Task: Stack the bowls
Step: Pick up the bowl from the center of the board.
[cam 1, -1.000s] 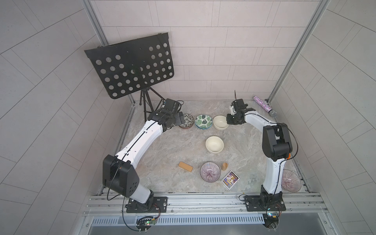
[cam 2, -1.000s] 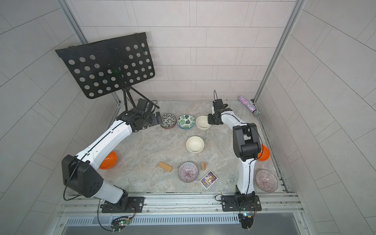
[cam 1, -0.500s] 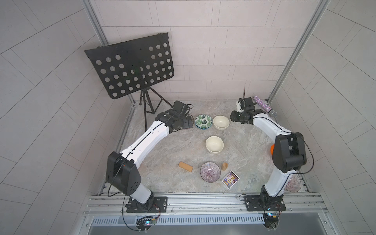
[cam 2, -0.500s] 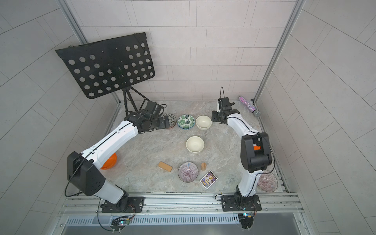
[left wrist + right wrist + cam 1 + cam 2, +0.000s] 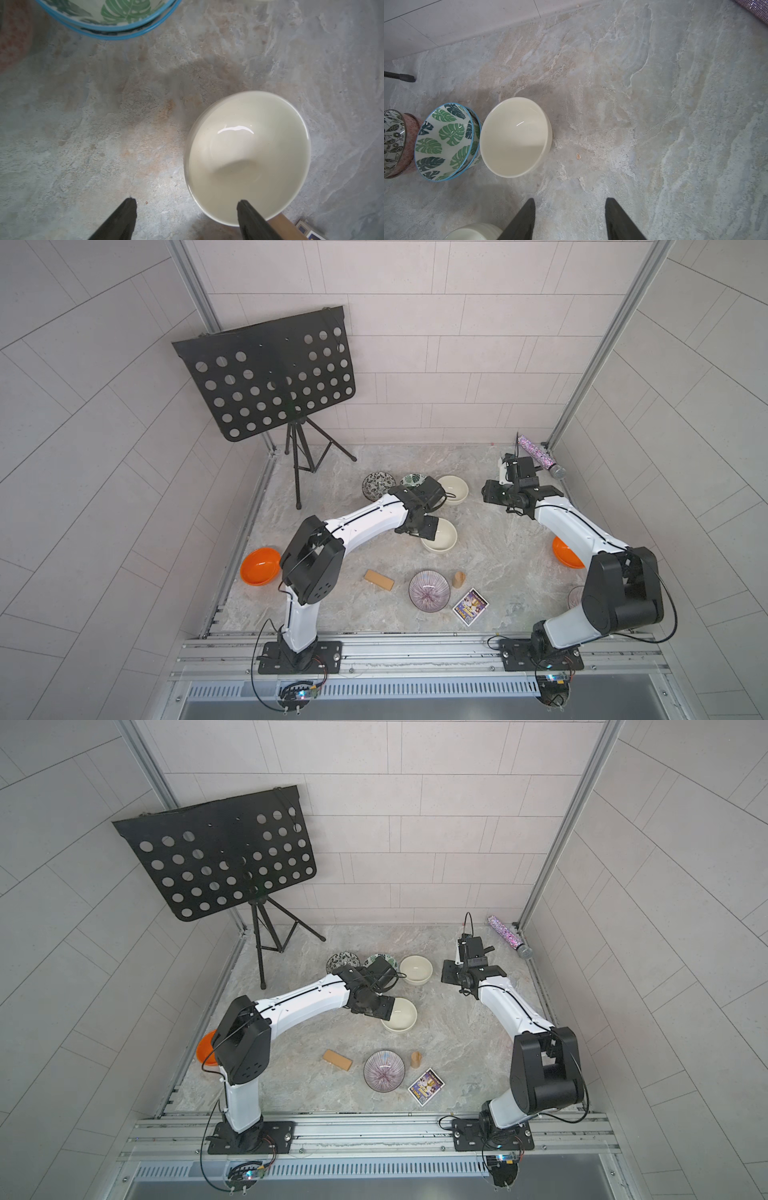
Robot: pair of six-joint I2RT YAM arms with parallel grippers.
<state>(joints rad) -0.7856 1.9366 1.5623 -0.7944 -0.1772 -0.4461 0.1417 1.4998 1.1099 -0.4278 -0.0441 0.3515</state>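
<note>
Flanking striped bowl (image 5: 429, 588): wooden block (image 5: 379, 580), card (image 5: 469, 606)

Bright, even light; soft shadows, small glare in cream bowl (image 5: 247, 158), wide-angle edge bending.

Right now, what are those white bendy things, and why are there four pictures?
Those are two robot arms, the left arm and the right arm; each ends in pinching jaws. Two pictures look down from above. Two come from cameras on the arms' wrists. On the table sit bowls: a middle cream bowl, a far cream bowl, nested green leaf bowls, a purple-striped bowl, an orange bowl. Both jaws are open, holding nothing. The left jaws straddle the middle cream bowl's rim.
</note>
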